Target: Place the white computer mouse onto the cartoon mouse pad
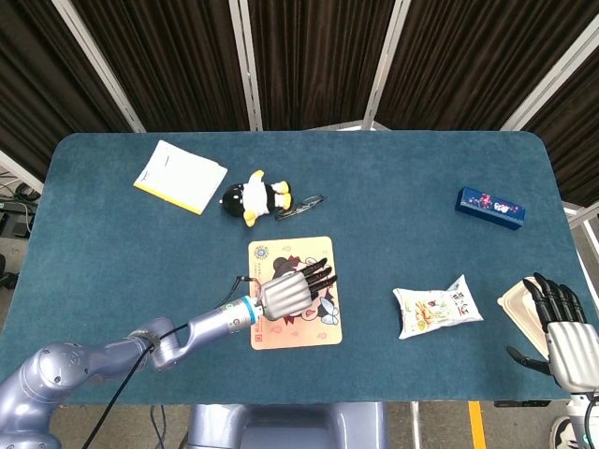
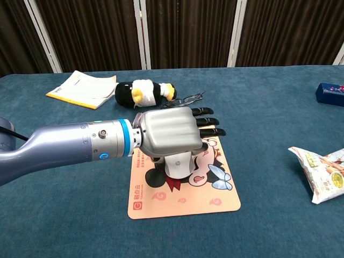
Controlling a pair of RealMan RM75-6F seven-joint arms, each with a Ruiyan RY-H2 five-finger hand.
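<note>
White computer mouse is visible under the left hand; the left hand [image 2: 169, 134] lies palm-down over the cartoon mouse pad [image 2: 215, 199], its hold unclear. Right hand [image 1: 566, 329] rests empty, fingers apart.

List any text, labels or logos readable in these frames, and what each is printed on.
Little reads clearly.
Mouse pad: a red round logo and small print along its left edge, too blurred to read.
Snack bag: print too small.
Blue box: markings too small.
Booklet: no legible text.
White mouse: small HP logo.

Mouse pad [image 2: 215, 201] has small print, too tiny to read.
</note>
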